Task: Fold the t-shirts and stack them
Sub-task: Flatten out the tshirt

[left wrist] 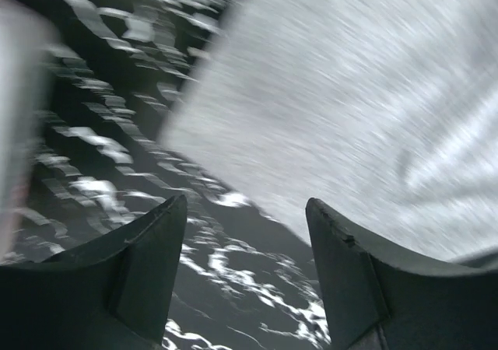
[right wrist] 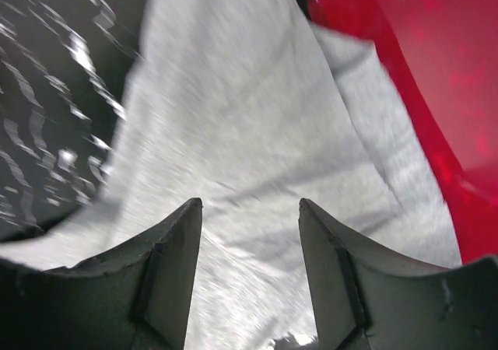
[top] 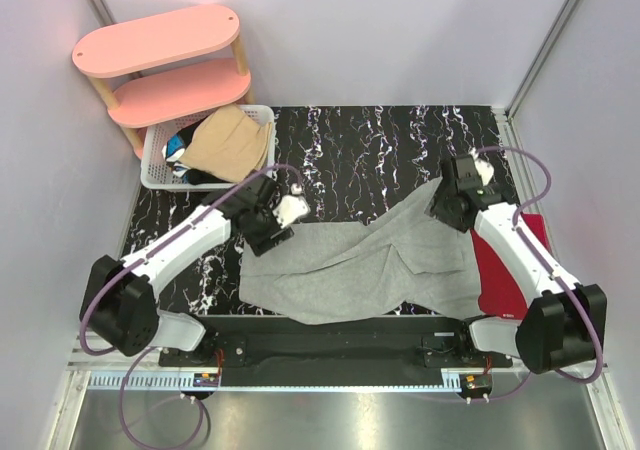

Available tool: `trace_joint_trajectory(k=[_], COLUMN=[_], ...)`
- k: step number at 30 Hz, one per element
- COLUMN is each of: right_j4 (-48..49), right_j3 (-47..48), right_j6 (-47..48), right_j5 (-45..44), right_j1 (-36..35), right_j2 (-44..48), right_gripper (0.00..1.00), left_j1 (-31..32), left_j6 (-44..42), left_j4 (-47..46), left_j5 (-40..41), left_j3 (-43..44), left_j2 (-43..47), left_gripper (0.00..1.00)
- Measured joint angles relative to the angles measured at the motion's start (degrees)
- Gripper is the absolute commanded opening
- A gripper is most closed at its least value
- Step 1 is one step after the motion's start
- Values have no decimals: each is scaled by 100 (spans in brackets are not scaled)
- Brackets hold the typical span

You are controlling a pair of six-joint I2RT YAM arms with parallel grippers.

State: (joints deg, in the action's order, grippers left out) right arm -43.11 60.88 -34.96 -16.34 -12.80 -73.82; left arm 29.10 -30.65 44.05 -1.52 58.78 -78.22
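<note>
A light grey t-shirt (top: 360, 265) lies rumpled and partly folded across the near half of the black marbled table (top: 370, 150). My left gripper (top: 268, 226) hovers over the shirt's upper left corner. In the left wrist view the left gripper (left wrist: 247, 210) is open, with bare table between its fingers and the grey t-shirt (left wrist: 358, 93) just beyond. My right gripper (top: 447, 208) is over the shirt's upper right corner. In the right wrist view the right gripper (right wrist: 250, 206) is open above the grey t-shirt (right wrist: 249, 124), holding nothing. A red tray or box lies at the right edge.
A white lattice basket (top: 160, 175) at the back left holds a tan-beige t-shirt (top: 232, 140) on top of darker clothes. A pink two-tier shelf (top: 165, 65) stands behind it. The red tray or box borders the grey one on the right.
</note>
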Motion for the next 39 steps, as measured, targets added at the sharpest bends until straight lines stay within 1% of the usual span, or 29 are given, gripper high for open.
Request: trace_joint_trajectory(k=[4,8,10,14,19,23,28,32,33,35,39], right_j4=[0,-4,-4,-131,-452,-531,-564,-496,-470,-455,-426], right_j3=[-789,-1196,-1327,-1519,-1572,-1718,-1910,-1912,-1912,-1912,-1906], right_j6=[-133,-216,-260,-382,-741,-1056,-1495,-1674,-1694,-1703,-1707], right_j5=[109,205,254,363,702,973,1165,1193,1187,1123,960], right_j1=[0,0,0,-2,-42,-315,-984,-1274,-1281,-1285,-1287], right_j2=[131,37,44,229,859,1054,852,474,400,293,87], right_gripper=[67,72,73,72,70,70,70,61,57,56,59], left_j1=[361,420,420,420,420,420,404,337,308,262,184], left_j6=[-39,-35,-35,-35,-37,-37,-39,-39,-39,-42,-59], left_j4=[146,127,39,-103,-271,-503,-721,-876,-909,-962,-1016], left_j5=[2,13,39,68,219,343,455,490,498,518,560], left_j3=[-404,-435,-472,-612,-732,-837,-879,-879,-879,-879,-879], left_j2=[-2,-212,-337,-442,-490,-568,-828,-935,-949,-964,-966], left_gripper=[64,63,64,63,63,63,63,63,63,63,63])
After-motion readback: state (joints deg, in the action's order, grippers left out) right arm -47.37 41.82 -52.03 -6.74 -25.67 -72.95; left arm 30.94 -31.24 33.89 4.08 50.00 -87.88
